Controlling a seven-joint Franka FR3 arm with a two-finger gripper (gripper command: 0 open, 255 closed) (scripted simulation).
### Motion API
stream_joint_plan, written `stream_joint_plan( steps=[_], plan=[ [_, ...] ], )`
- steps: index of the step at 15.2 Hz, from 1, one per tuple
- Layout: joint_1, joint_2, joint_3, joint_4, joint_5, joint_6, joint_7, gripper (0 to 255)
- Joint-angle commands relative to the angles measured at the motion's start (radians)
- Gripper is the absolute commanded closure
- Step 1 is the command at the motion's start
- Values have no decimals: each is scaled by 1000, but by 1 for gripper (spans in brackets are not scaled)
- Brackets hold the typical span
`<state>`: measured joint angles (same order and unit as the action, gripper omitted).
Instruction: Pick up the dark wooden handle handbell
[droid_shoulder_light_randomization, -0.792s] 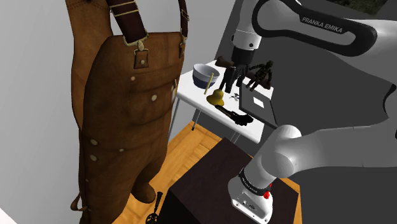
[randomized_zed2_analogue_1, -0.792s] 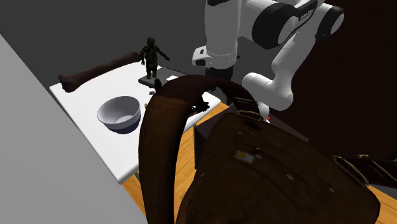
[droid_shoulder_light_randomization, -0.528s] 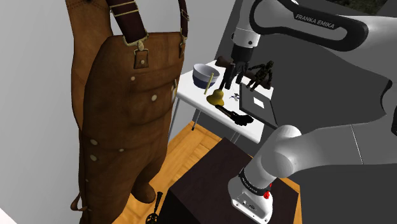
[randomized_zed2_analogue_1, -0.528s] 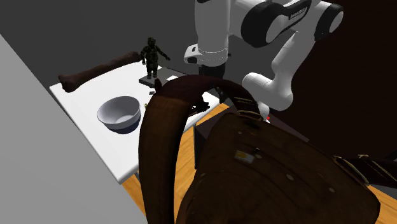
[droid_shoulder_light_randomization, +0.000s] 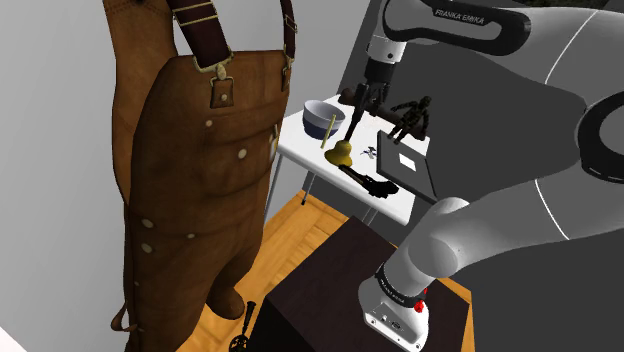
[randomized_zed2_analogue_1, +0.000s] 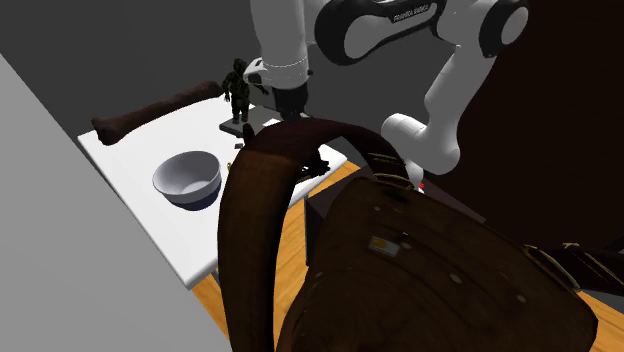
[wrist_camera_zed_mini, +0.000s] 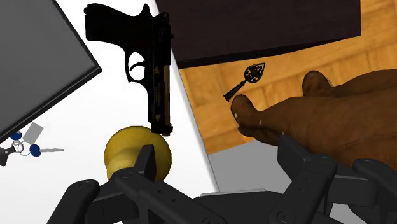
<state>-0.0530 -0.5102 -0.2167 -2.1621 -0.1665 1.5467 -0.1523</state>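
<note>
The handbell (droid_shoulder_light_randomization: 341, 153) is a golden bell that stands on the white table (droid_shoulder_light_randomization: 300, 150) near its front edge. In the wrist view the handbell (wrist_camera_zed_mini: 135, 149) appears from above as a golden dome, just beside one black finger (wrist_camera_zed_mini: 145, 163). My gripper (droid_shoulder_light_randomization: 360, 110) hangs above the table, a little behind and above the bell, and touches nothing. My gripper (wrist_camera_zed_mini: 219, 167) is open, and between its fingers lie only the table edge and the floor.
A black pistol (wrist_camera_zed_mini: 151, 60) lies just past the bell, with a dark flat panel (wrist_camera_zed_mini: 35, 60) and keys (wrist_camera_zed_mini: 19, 147) beside it. A bowl (droid_shoulder_light_randomization: 322, 118) and a dark figurine (droid_shoulder_light_randomization: 411, 118) stand further back. A large brown leather apron (droid_shoulder_light_randomization: 190, 170) hangs left of the table.
The arm has swung towards the second exterior view's left, and the gripper has risen slightly over the table. The bell has not moved.
</note>
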Motion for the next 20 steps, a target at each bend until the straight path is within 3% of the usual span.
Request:
stream_joint_plan(
  steps=[1,10,20],
  plan=[
    [-11,49,-36,42,-7,20,-34,0],
    [-52,326,-187,319,41,61,-198,0],
    [-57,326,-194,218,39,163,-195,0]
  ],
)
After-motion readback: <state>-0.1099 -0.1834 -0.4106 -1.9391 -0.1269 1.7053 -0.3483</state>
